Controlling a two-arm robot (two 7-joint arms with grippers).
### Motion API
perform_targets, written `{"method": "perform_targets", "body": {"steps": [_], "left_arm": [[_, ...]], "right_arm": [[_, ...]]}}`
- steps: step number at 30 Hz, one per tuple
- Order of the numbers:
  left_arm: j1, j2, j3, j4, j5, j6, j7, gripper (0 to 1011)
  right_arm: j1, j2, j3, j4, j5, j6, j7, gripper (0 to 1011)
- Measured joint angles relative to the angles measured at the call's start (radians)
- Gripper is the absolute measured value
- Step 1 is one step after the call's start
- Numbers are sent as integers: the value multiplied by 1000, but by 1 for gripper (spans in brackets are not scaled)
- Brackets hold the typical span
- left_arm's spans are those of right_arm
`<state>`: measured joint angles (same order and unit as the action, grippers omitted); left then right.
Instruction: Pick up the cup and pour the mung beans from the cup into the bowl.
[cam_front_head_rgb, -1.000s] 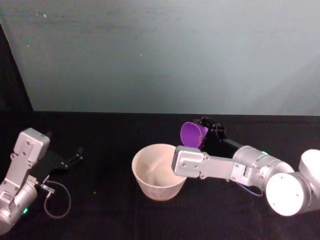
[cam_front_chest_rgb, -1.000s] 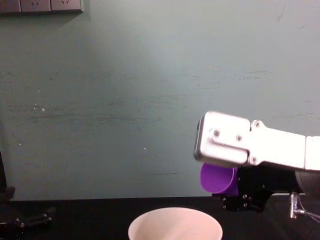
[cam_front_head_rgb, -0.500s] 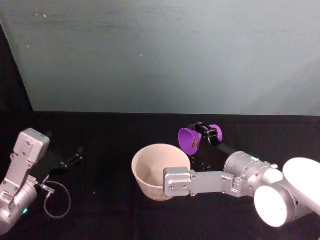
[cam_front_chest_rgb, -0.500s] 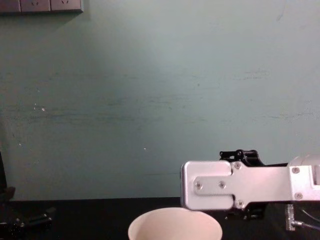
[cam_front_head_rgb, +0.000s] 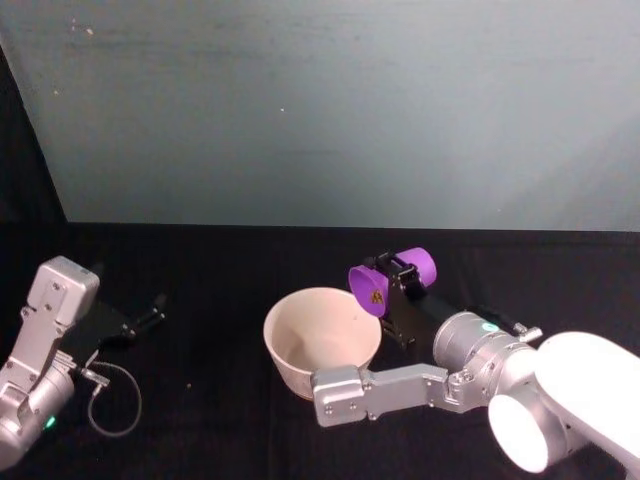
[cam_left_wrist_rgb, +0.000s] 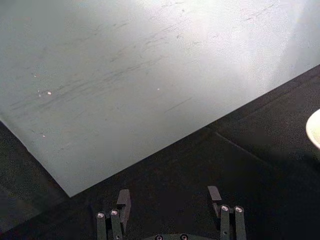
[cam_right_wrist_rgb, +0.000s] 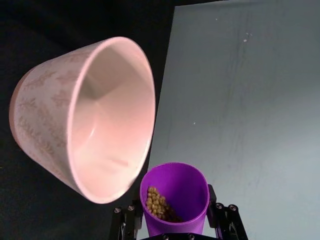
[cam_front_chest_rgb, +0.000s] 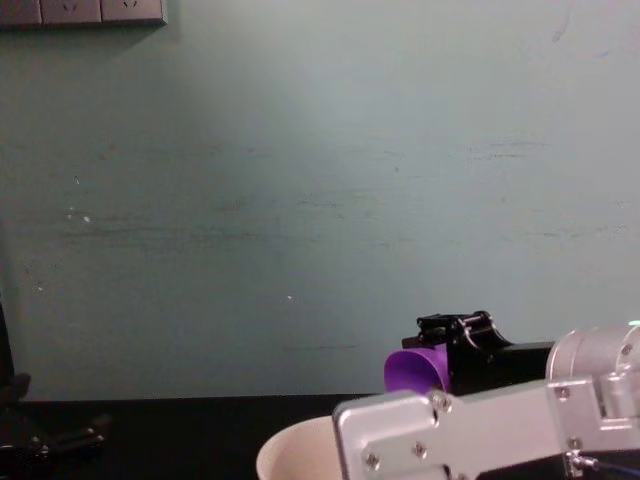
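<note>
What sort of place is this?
Likely a robot test bench: a black table, a bare green wall, the right gripper holding a tilted purple cup by a white bowl, the left gripper idle at left.

Black-covered table (cam_front_head_rgb: 220, 280), white bowl (cam_front_head_rgb: 285, 365) standing upright on it near the middle

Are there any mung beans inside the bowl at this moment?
No, the bowl is bare inside, and the mung beans lie in the purple cup.

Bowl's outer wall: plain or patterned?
Patterned: faint leafy sprigs on the bowl, clearest in right wrist view.
</note>
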<state>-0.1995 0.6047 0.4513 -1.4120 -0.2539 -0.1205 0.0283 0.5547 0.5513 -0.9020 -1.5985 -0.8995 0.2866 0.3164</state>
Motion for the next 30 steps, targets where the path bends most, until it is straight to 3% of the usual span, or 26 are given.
{"method": "perform_targets", "body": {"steps": [10,23,30], "left_arm": [[0,0,0,0,0,0,0,1000],[0,0,0,0,0,0,0,1000],[0,0,0,0,0,0,0,1000]], "right_arm": [[7,-5,-29,6,-101,4,6,722],[12,-15,-46,11,-201,10,17,722],[21,-17,-73,12,-301,24,24,722]]}}
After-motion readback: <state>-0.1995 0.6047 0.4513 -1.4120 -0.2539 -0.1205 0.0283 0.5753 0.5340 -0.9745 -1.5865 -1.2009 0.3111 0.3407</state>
